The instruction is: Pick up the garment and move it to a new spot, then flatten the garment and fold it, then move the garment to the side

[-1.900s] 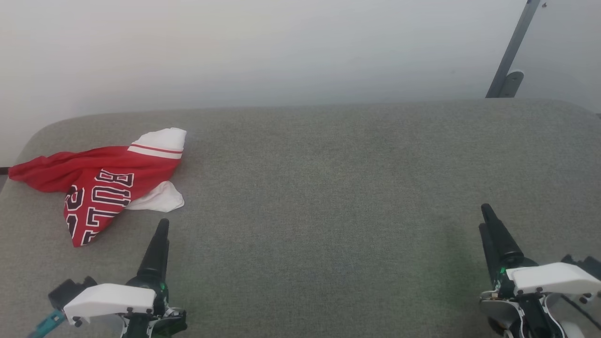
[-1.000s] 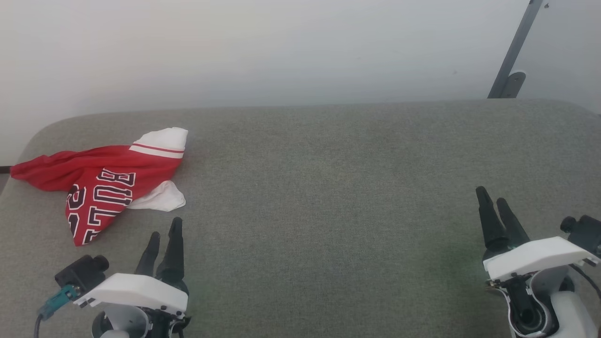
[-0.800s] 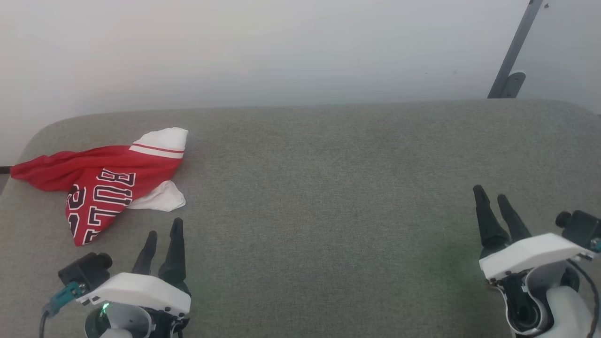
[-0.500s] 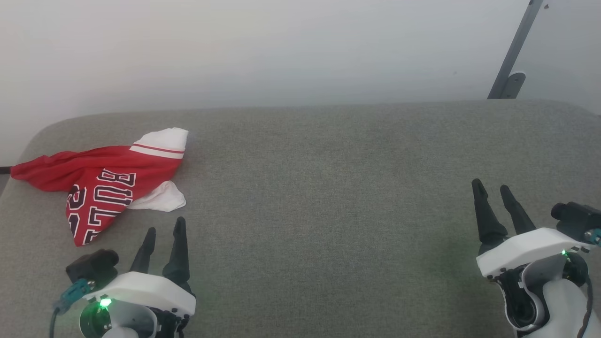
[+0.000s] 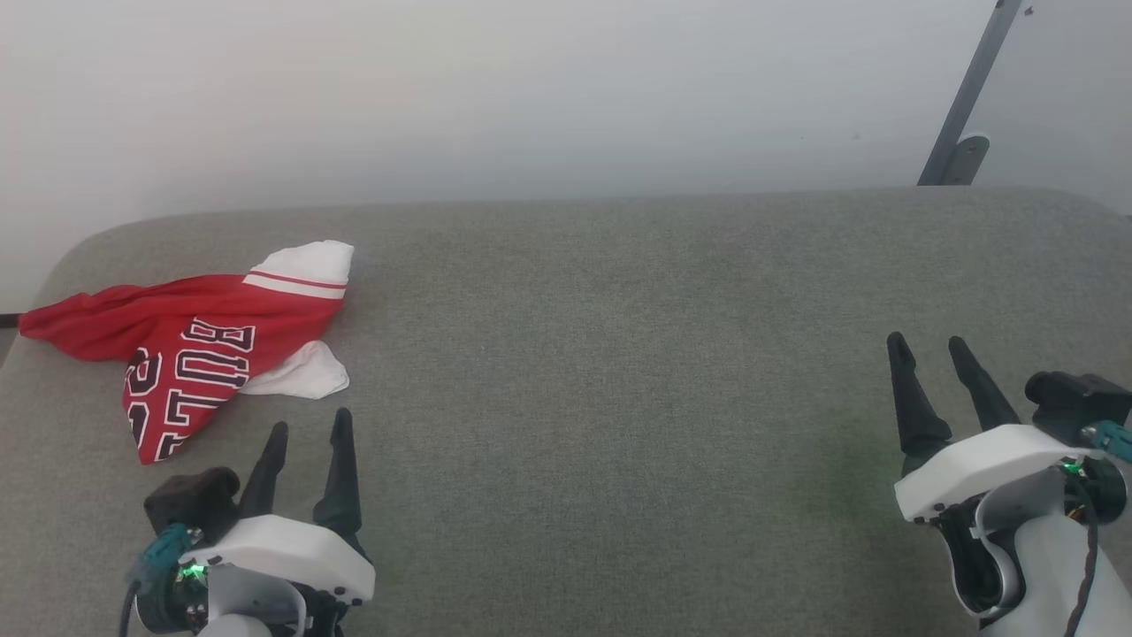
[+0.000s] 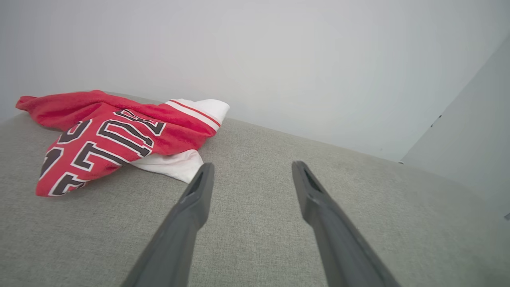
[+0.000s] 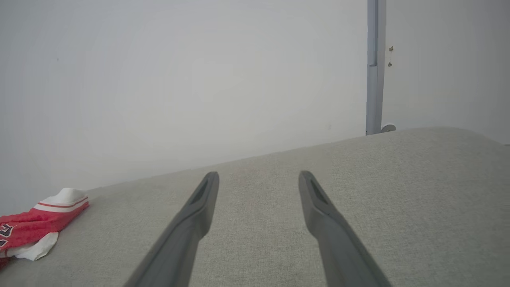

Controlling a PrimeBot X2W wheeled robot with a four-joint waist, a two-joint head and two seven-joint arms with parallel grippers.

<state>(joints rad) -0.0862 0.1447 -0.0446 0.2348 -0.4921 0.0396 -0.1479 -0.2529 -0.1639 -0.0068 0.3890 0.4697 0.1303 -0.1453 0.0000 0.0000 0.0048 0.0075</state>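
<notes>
Judging by how things lie, nothing of the task is done yet. The garment is a crumpled heap on the grey cushion, just ahead of the left gripper and off to its outer side. A white sleeve corner is the part nearest its fingertips, close but not touching. Its 2 fingers stand apart with nothing between them. The right gripper is well apart from the garment, far across the cushion, and its 2 fingers are also spread and empty. In its wrist view the garment sits far off to the left, by the cushion's edge.

All 3 parts are left: the pick-up and move, the flattening and folding, and the final shift aside. The red body is bunched and twisted, with the lettering sideways. 1 white sleeve peeks from under the red and the other lies at the far end, so I judge it will need a good spread before any fold. The left gripper looks best placed to begin, with a short reach forward and outward onto the cloth. The wide bare stretch of cushion between the 2 grippers looks like room for the new spot
</notes>
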